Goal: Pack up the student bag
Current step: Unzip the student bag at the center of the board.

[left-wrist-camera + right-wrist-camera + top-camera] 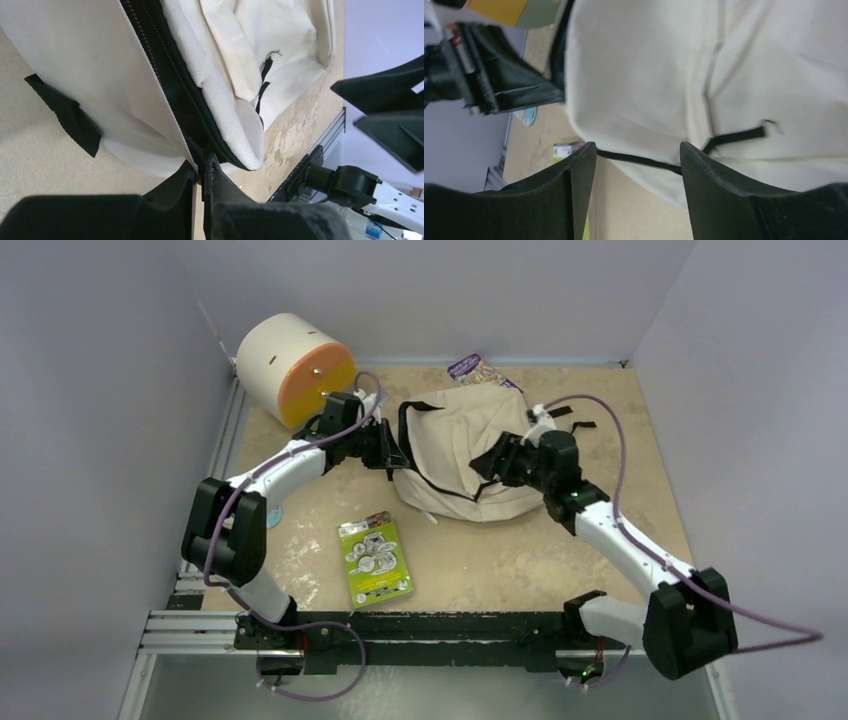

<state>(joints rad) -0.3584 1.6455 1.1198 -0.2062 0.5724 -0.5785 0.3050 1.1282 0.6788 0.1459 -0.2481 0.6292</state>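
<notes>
At the zippered edge of the student bag (455,455), the left gripper (201,169) pinches the fabric; the right gripper (638,150) hangs with fingers spread, empty.

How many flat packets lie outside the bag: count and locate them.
2. A green packet lies in front of the student bag, toward the arm bases; a purple packet lies behind it by the far wall. More may hide under the bag.
</notes>
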